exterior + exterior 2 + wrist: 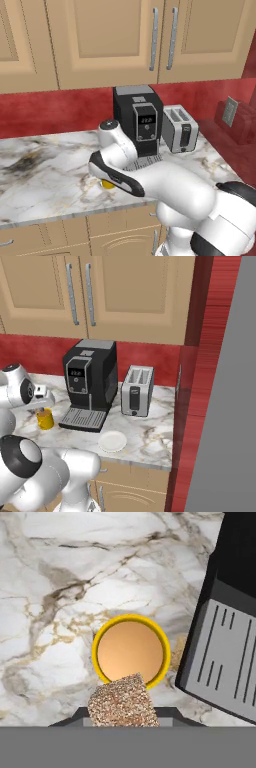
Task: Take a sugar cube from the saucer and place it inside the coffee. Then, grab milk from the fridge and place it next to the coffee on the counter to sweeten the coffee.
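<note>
White-grey marble counter (150, 443) with dark and golden veins, set over tan cabinets. Resting on it: black coffee machine (90, 383) at the back by the red wall, its grey drip tray (83, 418) toward the front edge; silver toaster (137, 391) just beside the machine; yellow mug of coffee (45, 418) near the drip tray's other side; white saucer (112, 441) near the front edge, apart from the mug.

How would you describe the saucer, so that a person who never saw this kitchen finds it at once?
Start at the black coffee machine on the marble counter. In front of its grey drip tray, near the counter's front edge, lies the saucer. It is the one flat, round, white plate there; the silver toaster and the yellow coffee both stand taller.
</note>
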Robot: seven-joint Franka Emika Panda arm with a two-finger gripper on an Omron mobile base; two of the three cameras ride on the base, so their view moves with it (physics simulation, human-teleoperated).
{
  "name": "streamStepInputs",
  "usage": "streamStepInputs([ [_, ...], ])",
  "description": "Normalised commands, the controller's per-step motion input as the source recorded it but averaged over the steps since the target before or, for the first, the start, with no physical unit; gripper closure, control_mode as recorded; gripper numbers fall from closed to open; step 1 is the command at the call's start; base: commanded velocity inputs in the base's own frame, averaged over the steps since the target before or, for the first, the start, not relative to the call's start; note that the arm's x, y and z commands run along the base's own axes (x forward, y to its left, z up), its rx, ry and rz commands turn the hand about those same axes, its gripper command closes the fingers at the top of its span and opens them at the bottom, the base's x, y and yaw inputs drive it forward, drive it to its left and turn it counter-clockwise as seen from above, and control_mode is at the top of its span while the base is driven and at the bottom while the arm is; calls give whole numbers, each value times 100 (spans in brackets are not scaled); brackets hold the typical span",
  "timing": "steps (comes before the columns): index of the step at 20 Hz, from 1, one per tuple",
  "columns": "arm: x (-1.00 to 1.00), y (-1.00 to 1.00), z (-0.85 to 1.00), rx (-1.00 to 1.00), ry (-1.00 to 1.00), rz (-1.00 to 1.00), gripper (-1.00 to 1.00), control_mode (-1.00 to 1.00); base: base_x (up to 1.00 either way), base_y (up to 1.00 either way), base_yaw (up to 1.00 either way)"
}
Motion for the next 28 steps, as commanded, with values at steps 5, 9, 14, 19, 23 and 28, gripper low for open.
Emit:
streamStepInputs([
  [5,19,9,-26,-3,0,0,100,-100,0,0,0],
  [9,4,0,-13,-2,0,0,-100,-100,0,0,0],
  [14,3,0,0,0,0,0,-100,-100,0,0,0],
  [19,0,0,29,1,-2,0,-100,-100,0,0,0],
  [23,0,-4,46,1,-11,0,-100,-100,0,0,0],
  [28,-34,-25,42,2,-18,-2,-100,-100,0,0,0],
])
